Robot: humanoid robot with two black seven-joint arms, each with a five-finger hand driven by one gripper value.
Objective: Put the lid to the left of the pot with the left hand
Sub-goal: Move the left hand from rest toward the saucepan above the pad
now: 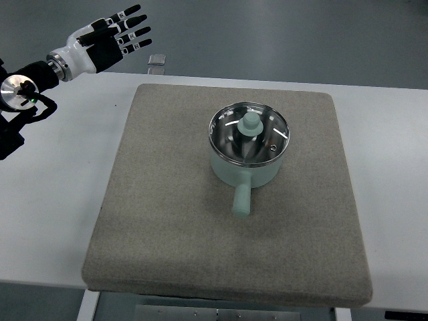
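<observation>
Left hand (114, 35), at the upper left, fingers spread wide and extended, holding and touching nothing, well apart from the pot. White table (53, 200) bearing a square grey felt mat (167, 221). Pale green saucepan (245, 151) standing upright slightly right of the mat's centre, its stubby handle (241, 199) pointing toward the near edge, long axis running front to back. Glass lid (249, 132) with metal rim seated flat on the saucepan, closing it; contents cannot be made out. Pale green knob (251, 123) upright at the lid's centre.
</observation>
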